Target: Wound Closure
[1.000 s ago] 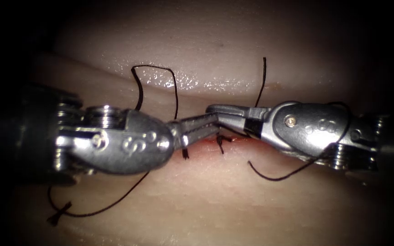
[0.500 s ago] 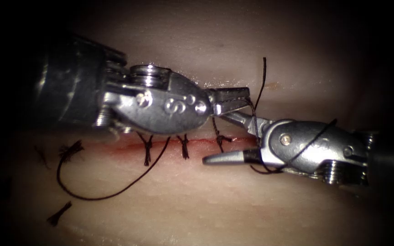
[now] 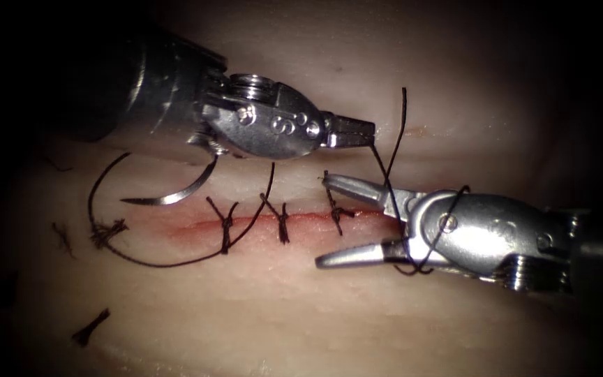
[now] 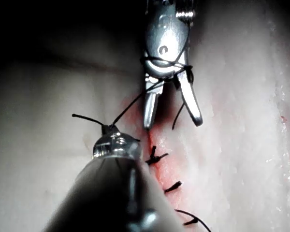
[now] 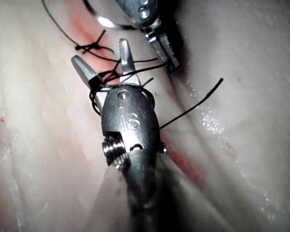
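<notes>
My left tool (image 3: 366, 132) sits above the cut (image 3: 266, 222), shut on the dark thread (image 3: 385, 174). That thread runs down and loops around the right tool's neck (image 3: 430, 234). The right tool (image 3: 322, 222) reaches in from the right with its jaws wide open and nothing between them, straddling the rightmost stitch (image 3: 336, 211). The curved needle (image 3: 176, 194) lies loose on the tissue at the cut's left end, held by neither tool. In the left wrist view my left tool (image 4: 112, 140) grips the thread before the open right tool (image 4: 173, 121). The right wrist view has the right tool (image 5: 100, 53) open.
Three tied stitches cross the cut, with red fluid (image 3: 197, 227) along it. A long thread loop (image 3: 169, 264) trails from a frayed knot (image 3: 106, 230) at the left. A cut thread end (image 3: 92, 327) lies at the lower left, and a loose tail (image 3: 404, 112) stands up.
My left tool rose from the cut and moved up, still holding thread, uncovering the needle and stitches. The right tool's jaws opened and the thread now wraps its neck.
</notes>
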Robot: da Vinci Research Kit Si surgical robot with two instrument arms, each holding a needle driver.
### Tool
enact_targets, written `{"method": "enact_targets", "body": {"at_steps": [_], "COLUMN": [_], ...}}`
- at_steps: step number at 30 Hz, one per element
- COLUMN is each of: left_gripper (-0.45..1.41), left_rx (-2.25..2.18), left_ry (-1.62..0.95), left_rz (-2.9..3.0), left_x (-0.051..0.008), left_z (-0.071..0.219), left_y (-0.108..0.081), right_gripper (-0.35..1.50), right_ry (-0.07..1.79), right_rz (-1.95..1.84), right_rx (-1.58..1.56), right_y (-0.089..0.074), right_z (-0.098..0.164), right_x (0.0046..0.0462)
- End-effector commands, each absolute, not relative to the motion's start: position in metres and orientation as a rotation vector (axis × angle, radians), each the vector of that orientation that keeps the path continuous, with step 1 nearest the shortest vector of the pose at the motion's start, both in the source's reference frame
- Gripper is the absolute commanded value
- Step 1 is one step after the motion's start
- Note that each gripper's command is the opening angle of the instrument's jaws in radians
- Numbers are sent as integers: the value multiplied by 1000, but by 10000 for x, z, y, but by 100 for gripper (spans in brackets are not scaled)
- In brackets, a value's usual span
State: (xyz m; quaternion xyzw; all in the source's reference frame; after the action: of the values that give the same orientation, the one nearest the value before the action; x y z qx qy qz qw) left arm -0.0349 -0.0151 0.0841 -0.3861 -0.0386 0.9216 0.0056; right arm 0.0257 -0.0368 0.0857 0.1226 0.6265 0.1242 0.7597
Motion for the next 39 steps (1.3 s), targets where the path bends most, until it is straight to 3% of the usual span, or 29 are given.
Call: {"method": "enact_targets", "body": {"at_steps": [1, 4, 6, 7, 16, 17, 18, 23, 39], "left_gripper": [-45, -45, -45, -45, -45, -45, -45, -45, -45], "left_rx": [-1214, -1215, -1228, -1231, -1268, -1273, -1271, -1268, -1290], "left_ry": [-123, -131, -139, -145, -137, -129, -131, -122, -94], "left_rz": [2880, 2876, 2868, 2863, 2840, 2839, 2835, 2839, 2778], "left_x": [-355, -353, -352, -351, -357, -358, -358, -359, -377], "left_z": [851, 863, 868, 867, 844, 840, 840, 843, 814], "left_y": [-154, -159, -164, -170, -203, -211, -213, -230, -232], "right_gripper": [79, 78, 36, 31, 31, 53, 63, 76, 78], "right_ry": [1389, 1446, 1502, 1516, 1497, 1512, 1518, 1494, 1104], "right_rz": [284, 313, 346, 368, 584, 618, 628, 670, 1007], "right_rx": [274, 288, 302, 283, 152, 146, 147, 113, 70], "right_y": [-374, -373, -370, -366, -344, -343, -343, -341, -324], "right_z": [863, 862, 863, 864, 877, 878, 878, 879, 904], "right_x": [262, 259, 252, 247, 233, 231, 231, 230, 218]}}
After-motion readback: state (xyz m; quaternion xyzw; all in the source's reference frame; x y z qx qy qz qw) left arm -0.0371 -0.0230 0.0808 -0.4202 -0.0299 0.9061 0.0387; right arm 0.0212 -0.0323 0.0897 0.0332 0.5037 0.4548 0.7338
